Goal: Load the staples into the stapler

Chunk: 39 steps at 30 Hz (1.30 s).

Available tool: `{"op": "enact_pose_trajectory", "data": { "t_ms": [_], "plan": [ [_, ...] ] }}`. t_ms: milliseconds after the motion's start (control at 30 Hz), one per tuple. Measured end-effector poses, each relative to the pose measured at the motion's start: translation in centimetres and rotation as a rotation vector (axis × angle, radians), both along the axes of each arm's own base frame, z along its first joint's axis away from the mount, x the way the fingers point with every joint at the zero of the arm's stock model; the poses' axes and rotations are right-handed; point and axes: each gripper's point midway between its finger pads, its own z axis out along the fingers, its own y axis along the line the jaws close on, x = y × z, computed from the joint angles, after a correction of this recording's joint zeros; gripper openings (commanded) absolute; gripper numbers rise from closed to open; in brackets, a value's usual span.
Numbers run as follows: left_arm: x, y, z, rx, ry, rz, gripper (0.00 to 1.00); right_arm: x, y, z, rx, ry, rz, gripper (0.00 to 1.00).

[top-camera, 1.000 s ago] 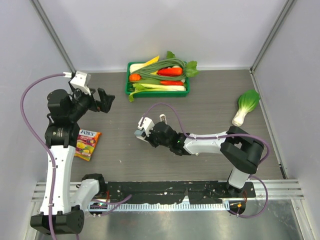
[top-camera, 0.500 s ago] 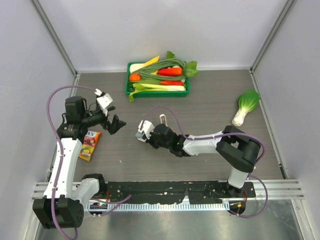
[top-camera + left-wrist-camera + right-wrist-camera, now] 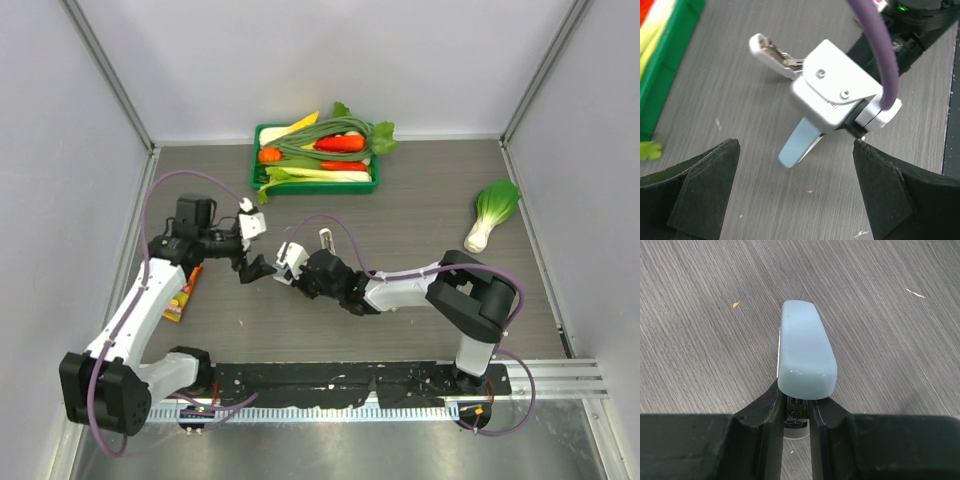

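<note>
My right gripper (image 3: 284, 268) (image 3: 798, 412) is shut on the stapler (image 3: 805, 345) and holds it low over the table. Its light blue cover (image 3: 797, 142) points left, and a white arm with a metal channel (image 3: 774, 51) sticks out behind the wrist. That white arm also shows in the top view (image 3: 326, 238). My left gripper (image 3: 257, 268) (image 3: 796, 172) is open and empty, just left of the stapler, with its black fingers (image 3: 705, 185) set wide on either side of the blue tip. A small white and red box, likely the staples, is partly in view beside my right arm.
A candy bag (image 3: 183, 293) lies at the left, partly under my left arm. A green tray (image 3: 256, 175) of vegetables stands at the back. A bok choy (image 3: 493, 212) lies at the right. The arms' mounting rail (image 3: 350, 385) runs along the near edge.
My left arm has swung down from the back left and moved right, bringing its open gripper up to the stapler. My right gripper has stayed almost still, holding the stapler.
</note>
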Motion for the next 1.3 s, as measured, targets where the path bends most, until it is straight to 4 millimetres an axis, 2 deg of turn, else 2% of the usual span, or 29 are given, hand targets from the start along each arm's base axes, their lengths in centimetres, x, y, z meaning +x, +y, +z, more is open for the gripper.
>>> {"op": "enact_pose_trajectory", "data": {
  "t_ms": [133,267,300,333,500,633,833,933,1167,1300],
  "plan": [
    [-0.4,-1.2,-2.3,0.038,0.029,-0.061,1.00,-0.1,0.0,-0.1,0.008,-0.002,0.004,0.01],
    [-0.2,-1.0,-5.1,0.072,0.052,-0.073,1.00,-0.2,0.0,-0.2,0.016,0.000,0.014,0.02],
    [-0.3,-1.0,-5.8,0.076,0.052,-0.077,1.00,-0.2,0.0,-0.2,0.017,0.000,0.020,0.06],
    [-0.4,-0.9,-6.4,0.081,0.054,-0.082,1.00,-0.3,0.0,-0.3,0.019,0.002,0.024,0.15],
    [-0.7,-1.0,-8.1,0.093,0.057,-0.120,1.00,-0.3,0.0,-0.3,0.016,-0.005,0.045,0.25],
    [-0.7,-1.2,-9.2,0.099,0.067,-0.158,1.00,-0.4,0.1,-0.3,0.012,-0.010,0.058,0.24],
    [-0.4,-1.5,-10.0,0.097,0.093,-0.187,0.98,-0.6,0.2,-0.3,0.015,-0.005,0.074,0.15],
    [0.0,-1.8,-10.0,0.086,0.107,-0.196,0.91,-0.6,0.2,-0.3,0.018,0.000,0.082,0.11],
    [0.8,-2.5,-10.7,0.093,0.145,-0.227,0.78,-0.7,0.1,-0.4,0.025,0.010,0.095,0.11],
    [1.0,-2.5,-11.0,0.111,0.176,-0.261,0.77,-0.6,0.0,-0.5,0.027,0.011,0.100,0.09]
  ]
}}
